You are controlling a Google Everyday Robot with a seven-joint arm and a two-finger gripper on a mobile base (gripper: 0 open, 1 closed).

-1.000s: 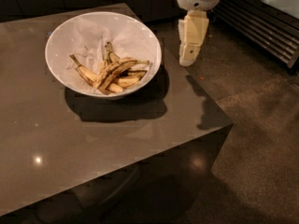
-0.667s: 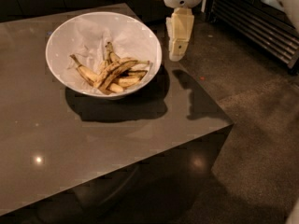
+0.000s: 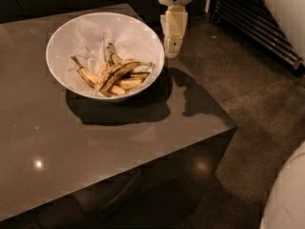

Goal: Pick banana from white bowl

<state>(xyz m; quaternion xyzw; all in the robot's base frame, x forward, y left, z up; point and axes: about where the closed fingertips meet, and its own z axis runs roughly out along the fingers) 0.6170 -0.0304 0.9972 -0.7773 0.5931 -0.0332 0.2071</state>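
Observation:
The white bowl (image 3: 140,35) stands on the far part of a dark table, lined with crumpled white paper (image 3: 90,35). A pile of spotted bananas lies in its near right half. The banana (image 3: 119,72), long with heavy brown-black streaks, lies slantwise on top of the pile. My gripper (image 3: 172,46) hangs pointing down just right of the bowl's far right rim, above the table's edge, apart from the bowl. It holds nothing that I can see.
The glossy dark table (image 3: 71,142) ends at a right edge near the gripper, with speckled floor (image 3: 257,109) beyond. A dark slatted grille (image 3: 259,25) runs along the upper right. Part of my white body (image 3: 286,199) shows at the bottom right.
The gripper has moved left, from over the floor beside the table to just beside the bowl's right rim. The bowl and bananas have not moved.

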